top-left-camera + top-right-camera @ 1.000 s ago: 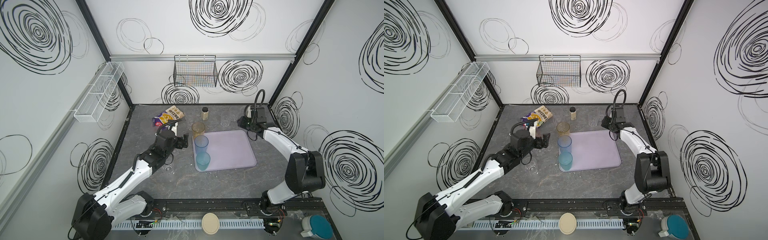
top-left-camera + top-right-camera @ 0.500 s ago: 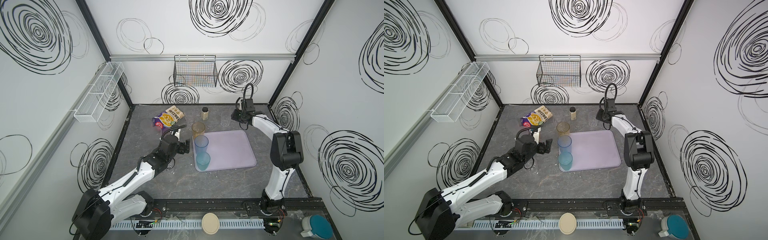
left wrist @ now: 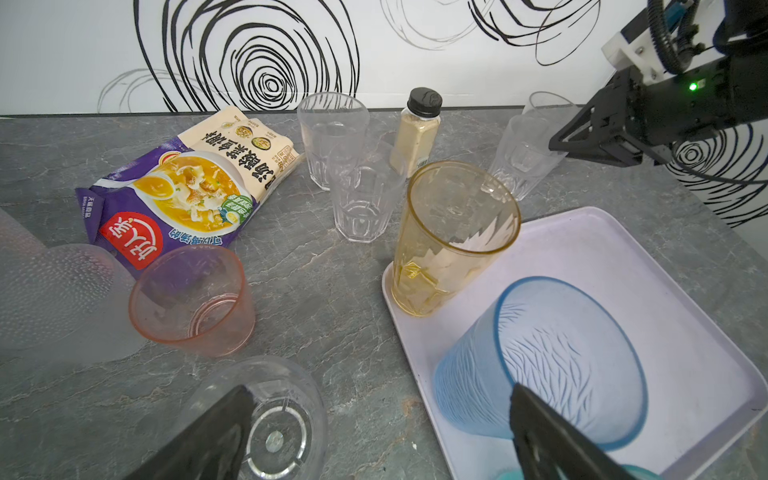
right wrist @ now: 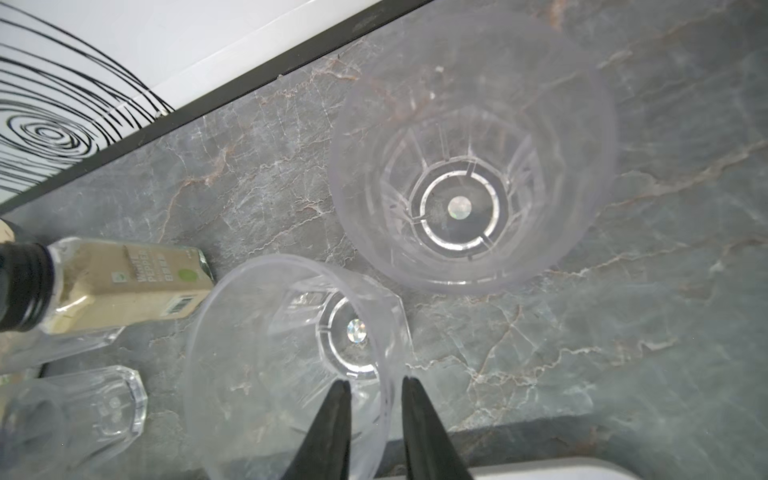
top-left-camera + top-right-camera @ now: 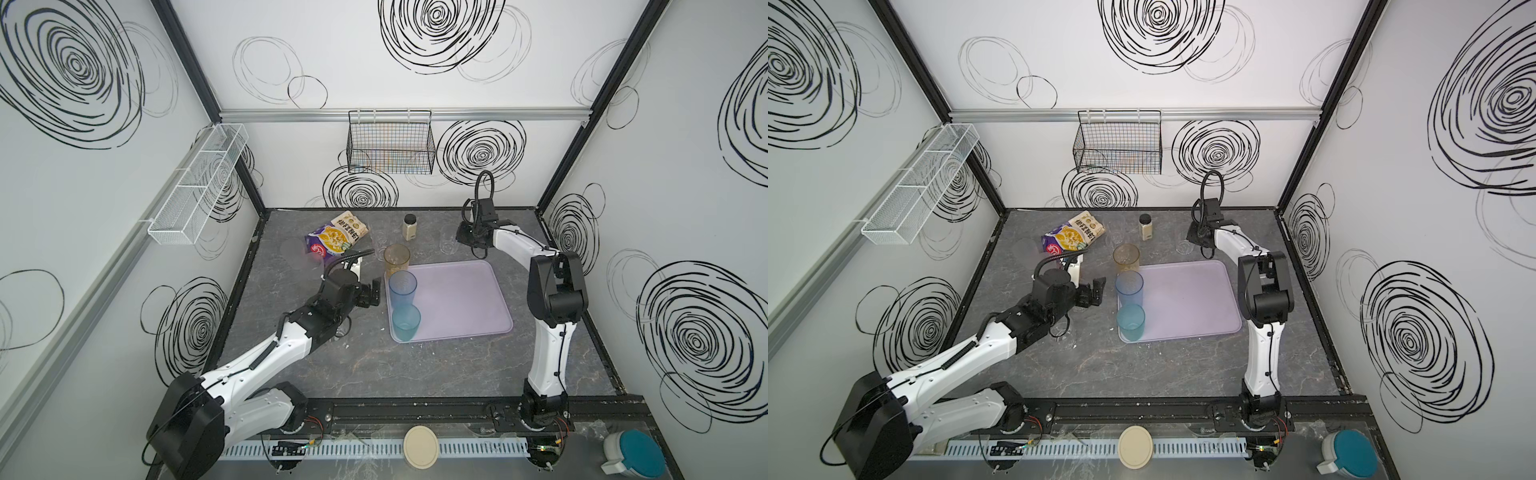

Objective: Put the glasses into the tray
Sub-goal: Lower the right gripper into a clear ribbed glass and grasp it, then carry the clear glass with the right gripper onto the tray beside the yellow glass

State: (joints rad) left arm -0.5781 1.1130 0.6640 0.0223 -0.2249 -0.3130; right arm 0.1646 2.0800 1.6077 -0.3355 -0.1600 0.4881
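Clear plastic is what the right gripper (image 4: pixel 376 380) has between its fingers: a short clear faceted tumbler (image 4: pixel 291 353), standing upright on the grey marbled tabletop (image 5: pixel 415 374). In both top views it stands just past the 12 o'clock edge of the pale lavender plastic tray (image 5: pixel 457 299), so it is not yet in the tray. One finger reaches inside the mouth and one stays outside, with the jaws drawn narrow across the wall. Whether the pads already bite, I cannot tell.

A second clear tumbler (image 4: pixel 473 166) stands close beside it, and a small black-capped pepper jar (image 5: pixel 409 227) stands near, at about 10 o'clock from it.

Three glasses stand along the tray's 9 o'clock side: a tall amber tumbler (image 5: pixel 397 259) on the 11 o'clock corner, a tall blue tumbler (image 5: pixel 402 286) and a teal tumbler (image 5: pixel 406 322). The rest of the tray floor is bare.

The left gripper (image 3: pixel 380 390) hovers at the tray's 9 o'clock with its jaws wide and holding nothing.

I judge this to be the grasp on a fourth glass. The next move calls for:
- a firm pinch on the thin wall;
- a straight lift clear of the neighbouring tumbler;
- a carry toward 6 o'clock over the low rim, to set the tumbler down upright on the bare lavender floor.
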